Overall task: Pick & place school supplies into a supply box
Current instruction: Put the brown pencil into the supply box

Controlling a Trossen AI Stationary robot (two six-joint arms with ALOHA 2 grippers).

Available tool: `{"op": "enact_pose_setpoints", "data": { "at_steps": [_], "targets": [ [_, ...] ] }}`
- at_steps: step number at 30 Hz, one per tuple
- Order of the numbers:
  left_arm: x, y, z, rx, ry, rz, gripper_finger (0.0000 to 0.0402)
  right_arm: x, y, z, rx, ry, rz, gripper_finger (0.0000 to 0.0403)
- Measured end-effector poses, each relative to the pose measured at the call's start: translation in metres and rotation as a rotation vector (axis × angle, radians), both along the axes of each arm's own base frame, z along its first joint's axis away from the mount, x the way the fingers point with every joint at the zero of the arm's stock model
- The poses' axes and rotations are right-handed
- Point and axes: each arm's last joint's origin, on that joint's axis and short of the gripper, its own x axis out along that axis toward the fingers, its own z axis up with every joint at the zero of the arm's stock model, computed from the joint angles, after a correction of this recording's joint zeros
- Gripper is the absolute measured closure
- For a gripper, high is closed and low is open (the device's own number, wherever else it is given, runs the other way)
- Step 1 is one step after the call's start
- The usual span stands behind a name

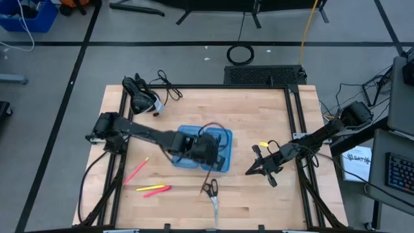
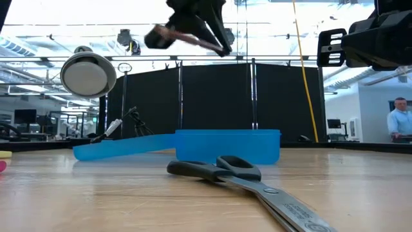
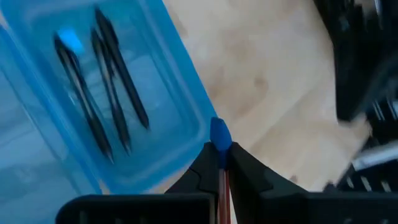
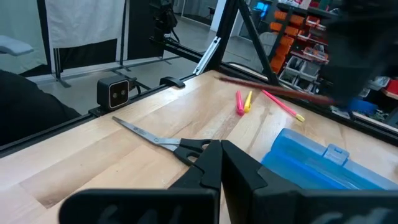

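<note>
The translucent blue supply box (image 1: 223, 139) lies open mid-table, with three black pens (image 3: 102, 93) inside one half. My left gripper (image 3: 221, 150) hovers over the box's near edge, shut on a dark red pen (image 4: 267, 87) with a blue end. The black-handled scissors (image 1: 210, 191) lie flat on the wood near the front edge. A pink pen (image 1: 136, 171) and a yellow and pink pair (image 1: 154, 189) lie at the near left. My right gripper (image 1: 253, 169) waits shut to the right of the box, level above the table. My left gripper pinches the dark red pen between its two fingers, just behind the blue end (image 3: 219, 134), which sticks out past the fingertips. The fingers slant down from the table's left. The pen is lifted clear, tilted, high above the box (image 2: 228, 145).
A black cable bundle with a white piece (image 1: 143, 97) lies at the far left corner. A small yellow thing (image 1: 264, 144) sits right of the box. Black frame rails (image 1: 299, 129) run along the table's edges. Bare wood spreads at the far right and near right.
</note>
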Motion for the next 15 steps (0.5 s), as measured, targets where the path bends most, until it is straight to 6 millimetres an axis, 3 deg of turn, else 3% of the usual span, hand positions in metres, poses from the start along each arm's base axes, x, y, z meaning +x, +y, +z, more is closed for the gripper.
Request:
{"op": "enact_pose_setpoints", "data": {
  "at_steps": [10, 15],
  "targets": [
    [0.012, 0.092, -0.004, 0.144, 0.021, 0.09, 0.0384, 0.0, 0.0, 0.0, 0.003, 0.001, 0.0, 0.0403],
    [0.023, 0.111, -0.032, 0.163, 0.088, 0.1, 0.0384, 0.0, 0.0, 0.0, 0.002, 0.0, 0.0, 0.0403]
  ]
}}
